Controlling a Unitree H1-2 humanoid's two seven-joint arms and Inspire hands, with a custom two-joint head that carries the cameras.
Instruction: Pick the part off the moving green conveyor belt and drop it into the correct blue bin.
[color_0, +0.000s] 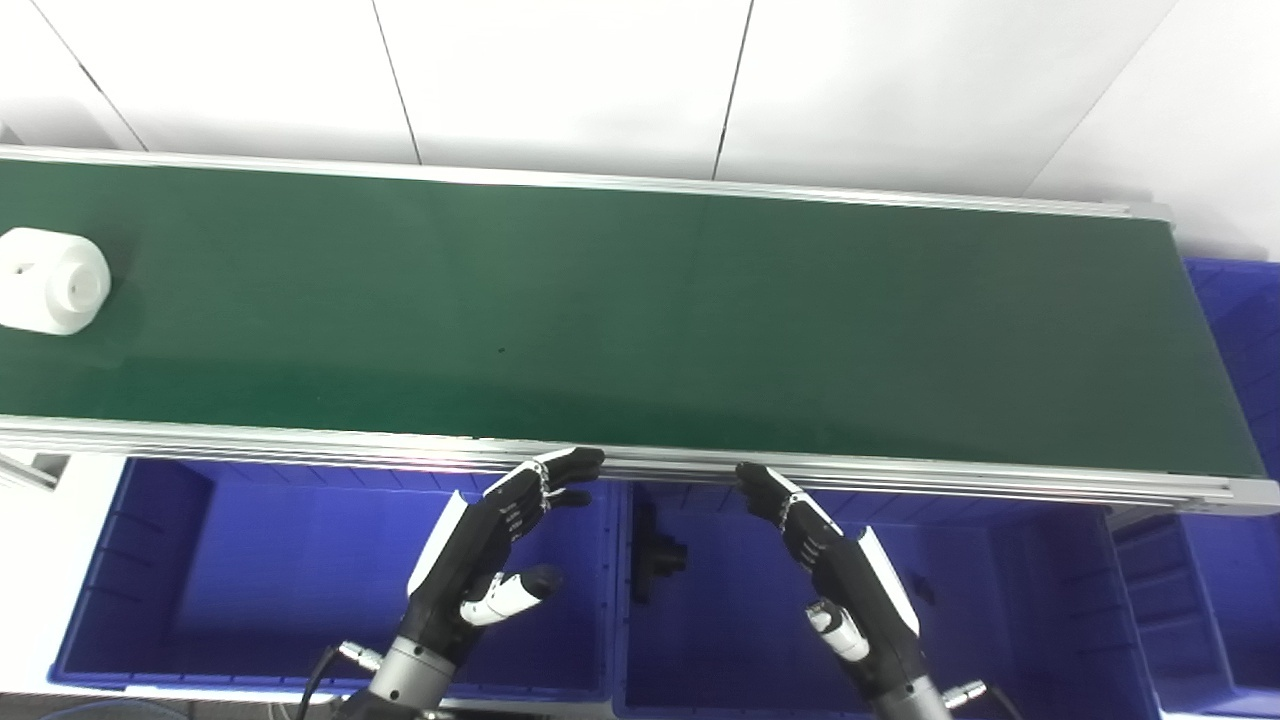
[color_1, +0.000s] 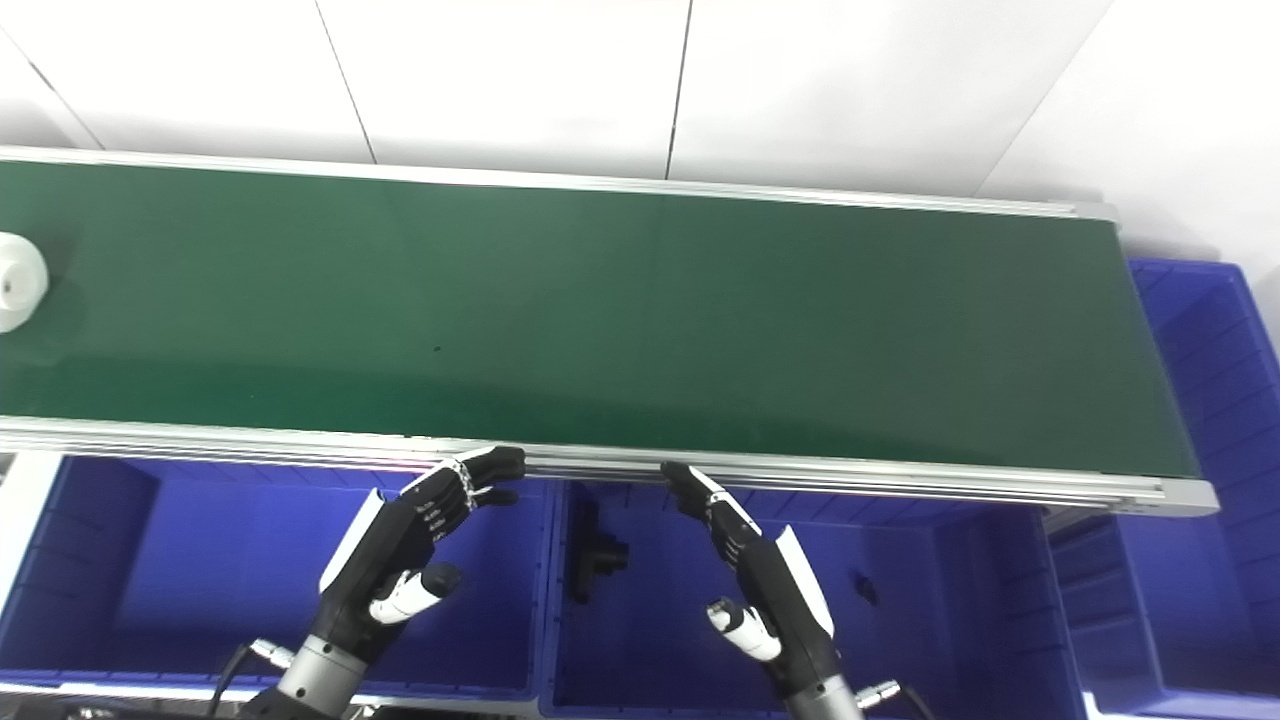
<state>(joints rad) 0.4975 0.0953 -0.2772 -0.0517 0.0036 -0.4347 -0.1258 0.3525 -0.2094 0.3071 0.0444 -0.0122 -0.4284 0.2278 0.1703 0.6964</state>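
white part sits at the belt's far left edge; your left hand and right hand hover over the blue bins, both released, fingers spread, grasping nothing

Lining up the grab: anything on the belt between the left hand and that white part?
Nothing visible. The white part lies at the belt's far left; bare green belt runs from it to the left hand, which waits open over a blue bin below the belt's near rail.
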